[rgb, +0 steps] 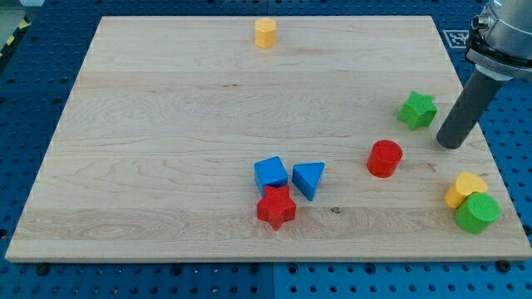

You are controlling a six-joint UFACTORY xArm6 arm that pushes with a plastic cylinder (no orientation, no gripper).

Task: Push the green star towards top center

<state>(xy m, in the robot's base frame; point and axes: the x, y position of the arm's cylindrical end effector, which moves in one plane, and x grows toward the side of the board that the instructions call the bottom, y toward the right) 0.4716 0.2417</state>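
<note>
The green star (417,110) lies on the wooden board (166,149) near its right edge, a little above mid-height. My tip (450,144) rests on the board just to the right of and slightly below the star, with a small gap between them. The dark rod rises from the tip towards the view's top right corner.
A yellow hexagonal block (265,33) stands at top centre. A red cylinder (385,158) sits below and left of the star. A blue cube (271,174), a blue triangle (308,178) and a red star (276,208) cluster at bottom centre. A yellow block (465,188) and a green cylinder (477,213) sit at bottom right.
</note>
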